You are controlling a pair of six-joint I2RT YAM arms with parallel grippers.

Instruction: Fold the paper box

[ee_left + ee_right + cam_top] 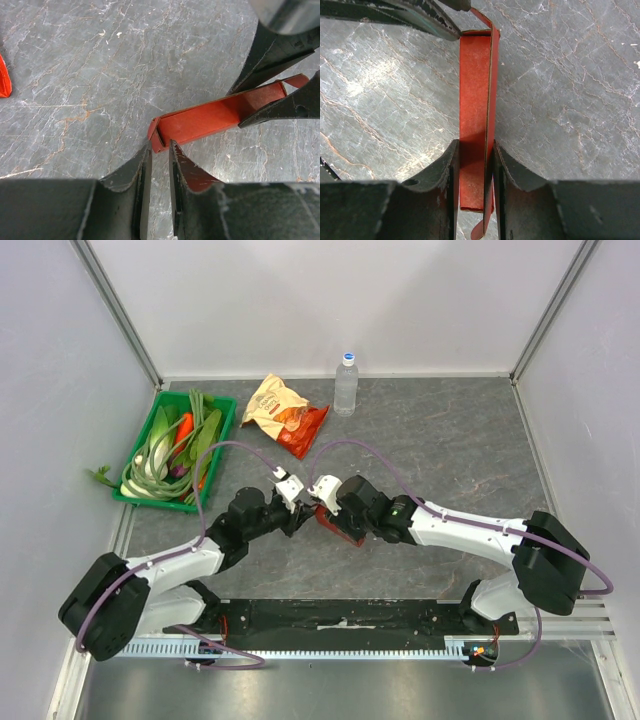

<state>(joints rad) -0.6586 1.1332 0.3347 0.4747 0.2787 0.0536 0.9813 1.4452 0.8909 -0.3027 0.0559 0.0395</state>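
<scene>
The paper box [474, 100] is a bright red, narrow, partly folded strip of cardboard held up above the grey table. It also shows in the top view [343, 532] and the left wrist view [210, 117]. My right gripper [474, 146] is shut on its near end, with both pads pressed on its sides. In the top view this gripper [332, 520] is at the table's middle. My left gripper [160, 147] has its jaws a narrow gap apart, with bare table showing between them. Its tips are at the box's other end, beside the end flap [155, 137]. Its fingers [437, 22] show in the right wrist view.
A green tray [128, 495] of vegetables stands at the back left. An orange-and-red snack bag [285, 412] and a clear water bottle [346, 386] are at the back middle. Walls close in the table on three sides.
</scene>
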